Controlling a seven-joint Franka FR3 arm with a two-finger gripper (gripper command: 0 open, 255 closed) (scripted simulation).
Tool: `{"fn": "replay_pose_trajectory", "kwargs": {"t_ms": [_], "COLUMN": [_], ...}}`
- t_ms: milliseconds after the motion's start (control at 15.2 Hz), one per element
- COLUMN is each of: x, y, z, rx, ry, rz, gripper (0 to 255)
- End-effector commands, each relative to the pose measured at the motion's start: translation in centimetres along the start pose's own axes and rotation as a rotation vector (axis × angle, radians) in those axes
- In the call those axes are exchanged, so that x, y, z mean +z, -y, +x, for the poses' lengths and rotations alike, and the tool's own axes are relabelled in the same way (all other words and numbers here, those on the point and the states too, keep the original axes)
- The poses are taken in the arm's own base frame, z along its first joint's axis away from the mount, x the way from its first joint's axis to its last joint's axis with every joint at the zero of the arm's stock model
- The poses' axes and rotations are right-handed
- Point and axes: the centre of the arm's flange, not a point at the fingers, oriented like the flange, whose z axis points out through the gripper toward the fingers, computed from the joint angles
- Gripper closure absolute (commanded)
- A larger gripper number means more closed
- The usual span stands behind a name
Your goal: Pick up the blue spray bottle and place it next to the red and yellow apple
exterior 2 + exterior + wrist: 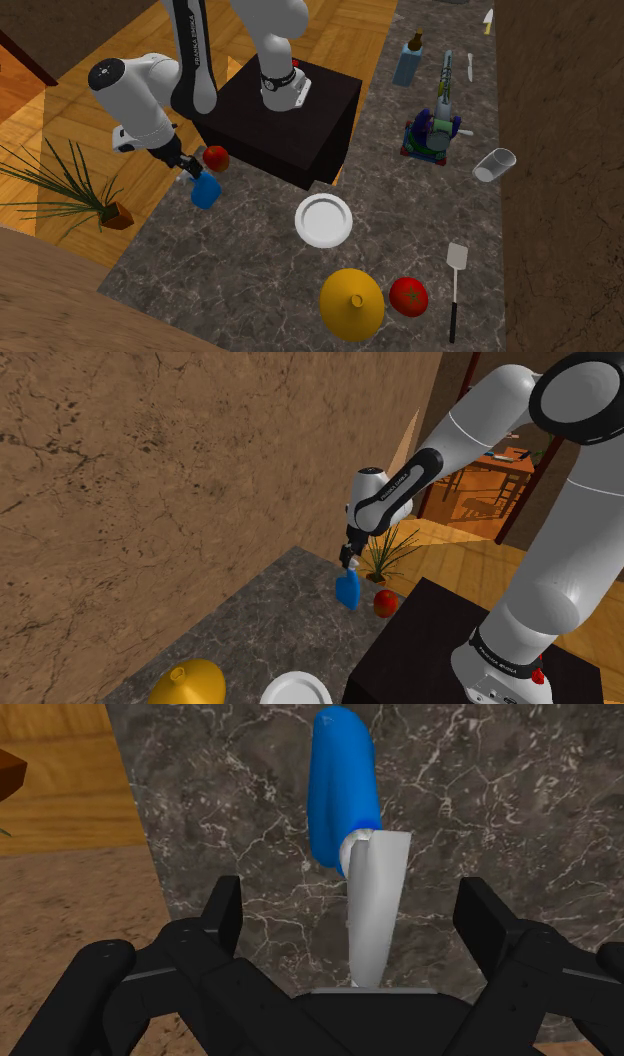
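Black fingers (pixel 226 916) of the gripper (pixel 352 894) stand wide apart, released. The pale grey spray head of the blue spray bottle (pixel 340 784) lies between them, and neither finger touches it. Beyond the head, the bottle's blue body reaches away over the dark veined marble counter (pixel 500 804).

In the shoulder view the bottle sits directly under the gripper and just beside the red apple (pixel 385 601), on that view's left of it. Whether its base rests on the counter cannot be told. The apple lies on the counter just beside a corner of the black stand (pixel 290 110). A potted plant (pixel 385 557) with thin green leaves stands near the apple, on the wooden floor (pixel 80 110) off the counter's edge.

Farther from the apple, in the second exterior view, a white plate (pixel 323 220) rests on the marble by the stand's front corner. Past the plate, well apart from the apple, are a yellow domed object (pixel 352 302), a red tomato-like fruit (pixel 408 296) touching it or nearly so, and a spatula (pixel 455 290) with a dark handle. Farthest from the apple, a clear glass (pixel 494 165) lies tipped on its side.
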Motion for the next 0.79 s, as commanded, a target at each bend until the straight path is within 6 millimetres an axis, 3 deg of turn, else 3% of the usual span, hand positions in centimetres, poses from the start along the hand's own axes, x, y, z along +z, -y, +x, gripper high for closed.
{"fn": "replay_pose_trajectory", "kwargs": {"t_ms": [0, 198, 726], "x": [-1.3, -5.0, -5.0], "y": [0.0, 0.0, 0.0], "z": [0.0, 0.0, 0.0], "rx": [0.000, 0.000, 0.000], "ry": [0.000, 0.000, 0.000], "rz": [0.000, 0.000, 0.000], "gripper": [0, 0, 0]}}
